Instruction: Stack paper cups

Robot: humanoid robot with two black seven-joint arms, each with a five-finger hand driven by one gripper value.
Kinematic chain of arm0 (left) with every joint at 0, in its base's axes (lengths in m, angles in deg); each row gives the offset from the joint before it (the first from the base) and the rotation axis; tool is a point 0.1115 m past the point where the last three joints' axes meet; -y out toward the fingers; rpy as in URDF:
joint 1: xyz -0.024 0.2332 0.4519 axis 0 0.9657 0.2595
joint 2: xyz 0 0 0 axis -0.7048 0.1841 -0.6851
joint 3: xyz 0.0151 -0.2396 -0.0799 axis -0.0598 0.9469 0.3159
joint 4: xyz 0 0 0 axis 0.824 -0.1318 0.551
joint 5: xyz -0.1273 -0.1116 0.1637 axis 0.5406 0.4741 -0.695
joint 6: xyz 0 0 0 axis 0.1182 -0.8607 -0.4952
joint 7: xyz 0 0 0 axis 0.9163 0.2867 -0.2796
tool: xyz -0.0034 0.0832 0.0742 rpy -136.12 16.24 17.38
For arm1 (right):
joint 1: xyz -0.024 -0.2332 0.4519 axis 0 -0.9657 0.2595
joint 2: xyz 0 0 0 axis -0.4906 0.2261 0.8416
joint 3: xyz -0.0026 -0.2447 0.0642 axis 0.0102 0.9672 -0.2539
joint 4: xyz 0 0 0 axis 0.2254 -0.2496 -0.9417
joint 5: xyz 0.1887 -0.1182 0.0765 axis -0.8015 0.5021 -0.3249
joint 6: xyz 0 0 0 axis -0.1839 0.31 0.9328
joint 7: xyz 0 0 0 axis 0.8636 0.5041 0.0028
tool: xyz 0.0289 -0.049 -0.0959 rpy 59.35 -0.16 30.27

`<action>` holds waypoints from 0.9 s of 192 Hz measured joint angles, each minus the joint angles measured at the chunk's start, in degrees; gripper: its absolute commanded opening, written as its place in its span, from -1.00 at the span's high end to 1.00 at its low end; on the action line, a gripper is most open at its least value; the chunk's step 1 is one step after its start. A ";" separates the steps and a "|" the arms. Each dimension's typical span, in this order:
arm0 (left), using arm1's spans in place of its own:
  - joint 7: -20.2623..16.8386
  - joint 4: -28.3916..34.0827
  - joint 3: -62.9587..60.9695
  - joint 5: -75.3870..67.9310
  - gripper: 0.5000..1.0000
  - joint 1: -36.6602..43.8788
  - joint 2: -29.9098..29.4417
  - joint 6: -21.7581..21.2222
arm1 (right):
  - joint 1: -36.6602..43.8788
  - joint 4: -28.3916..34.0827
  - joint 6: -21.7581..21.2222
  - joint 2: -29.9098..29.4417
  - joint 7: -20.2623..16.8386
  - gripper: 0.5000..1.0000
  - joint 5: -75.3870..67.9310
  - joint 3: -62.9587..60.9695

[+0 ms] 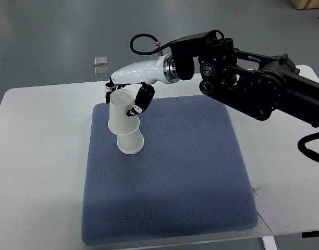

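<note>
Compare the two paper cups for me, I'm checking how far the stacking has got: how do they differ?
The upper cup is gripped by the right hand, while the lower cup stands free on the blue mat. The upper cup is about upright and shows nearly its full height; the lower cup is partly covered by it, so only its bottom section shows. Both are plain white and upside down.

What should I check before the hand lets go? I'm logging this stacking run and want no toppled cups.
1. Right hand gripping the upper paper cup: ok, fingers wrap its sides.
2. Upper paper cup over the lower paper cup: ok, upside down, overlapping it.
3. Upper cup upright: ok, it is about upright.
4. Upper cup fully seated: not ok, it is still too high.
5. Lower cup standing on the blue mat: ok.
6. Left hand clear: cannot tell, out of view.
</note>
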 measured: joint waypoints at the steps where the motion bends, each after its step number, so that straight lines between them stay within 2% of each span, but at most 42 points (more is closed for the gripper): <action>1: 0.00 0.00 0.00 0.00 -1.00 0.00 0.00 0.00 | 0.00 0.00 0.00 0.00 0.00 -0.35 0.00 0.00; 14: 0.00 0.00 0.00 0.00 -1.00 -0.01 0.00 0.00 | 0.00 0.00 -0.04 0.00 -0.03 -0.42 -0.02 0.00; 84: 0.00 0.00 0.00 0.00 -1.00 0.04 0.00 0.00 | -0.09 -1.15 0.35 0.90 -0.03 -0.43 -0.32 -1.43; 121: 0.00 0.00 0.00 0.00 -1.00 0.00 0.00 0.00 | -1.88 -7.53 2.71 3.77 -0.33 -0.43 -1.84 -8.85; 173: 0.03 0.00 0.00 0.00 -1.00 -0.01 0.00 0.00 | -7.70 -17.21 4.29 9.65 -4.12 -0.42 -13.60 -19.57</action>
